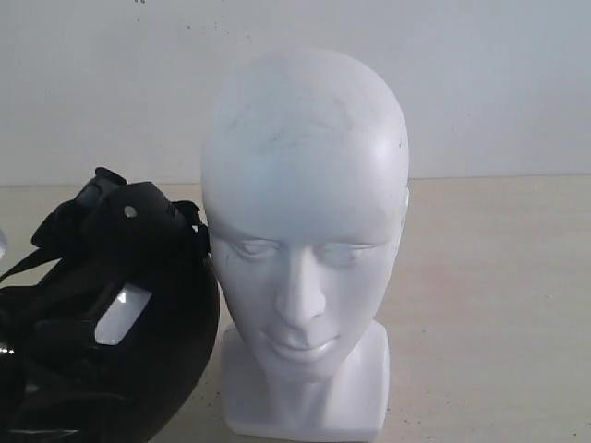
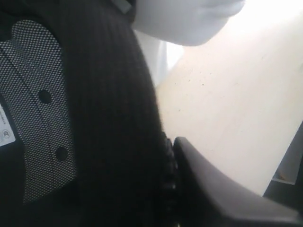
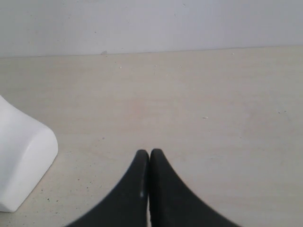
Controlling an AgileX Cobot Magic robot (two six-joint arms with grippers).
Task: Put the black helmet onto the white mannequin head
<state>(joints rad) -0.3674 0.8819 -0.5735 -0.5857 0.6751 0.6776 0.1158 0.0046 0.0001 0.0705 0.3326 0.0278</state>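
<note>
Padding of the black helmet (image 2: 94, 118) fills most of the left wrist view, hiding all but 1 finger (image 2: 218, 194) of the left gripper (image 2: 150, 151). That finger presses on the helmet's rim and the other is out of sight behind the lining, so the gripper looks clamped on the rim. A white label (image 2: 4, 130) is cut off at the picture's edge, its small print too blurred to read.

In the exterior view the helmet lies on the table (image 1: 499, 305) at the left of the white mannequin head (image 1: 305, 203), touching its side, its open side toward the camera. The frame cuts off its left and near parts, and neither arm shows there.

The right gripper (image 3: 149, 153) hangs over bare table near the head's base, its 2 fingers together, tips touching, holding nothing.
</note>
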